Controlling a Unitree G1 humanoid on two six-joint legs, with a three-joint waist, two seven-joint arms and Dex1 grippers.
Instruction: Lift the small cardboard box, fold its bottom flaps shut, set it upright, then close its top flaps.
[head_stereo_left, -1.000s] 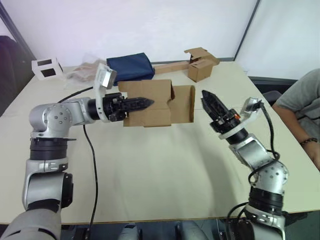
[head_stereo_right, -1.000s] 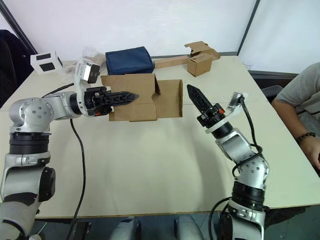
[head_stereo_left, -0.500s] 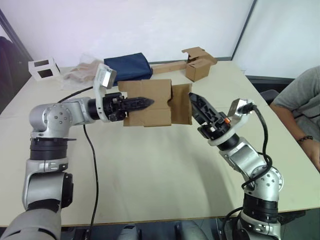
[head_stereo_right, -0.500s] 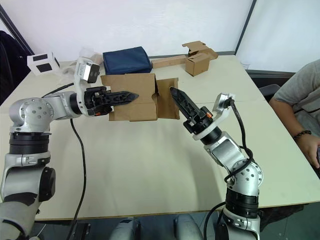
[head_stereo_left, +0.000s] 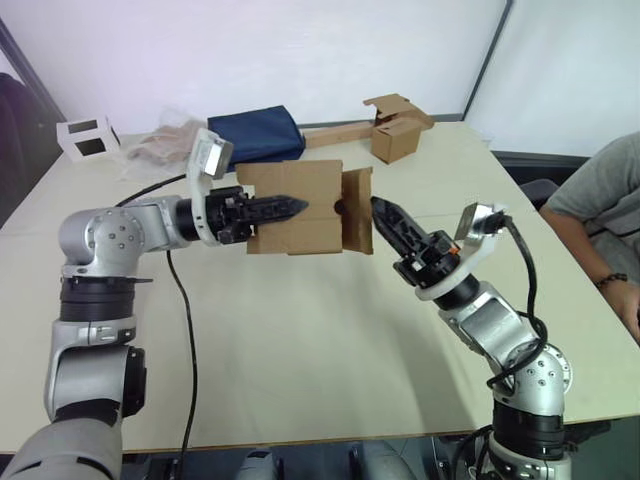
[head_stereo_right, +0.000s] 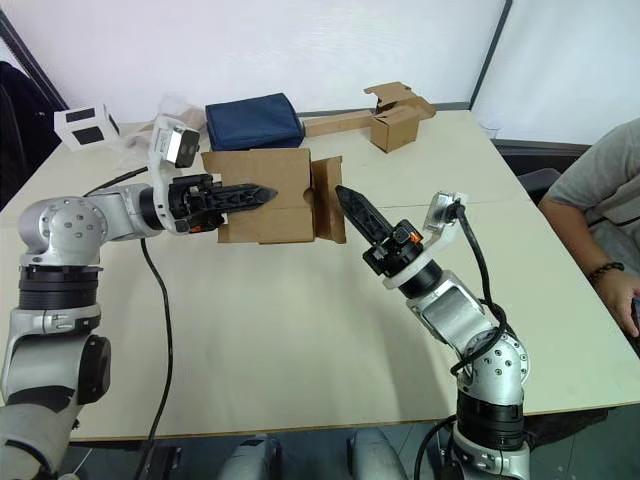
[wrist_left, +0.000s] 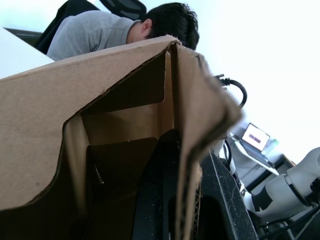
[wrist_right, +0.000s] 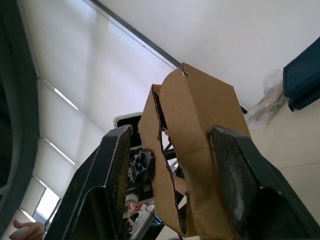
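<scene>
No text, label, brand, number or sign can be read on anything here. The small cardboard box (head_stereo_left: 300, 205) is plain brown, with no print on its faces or flaps.

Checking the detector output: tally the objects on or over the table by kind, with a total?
Brown cardboard boxes: 2, the small cardboard box held up by the left gripper, and the box with a long strip
White box with black windows: 1
Navy blue fabric bundle: 1
Crumpled clear plastic: 1
Total: 5
</scene>
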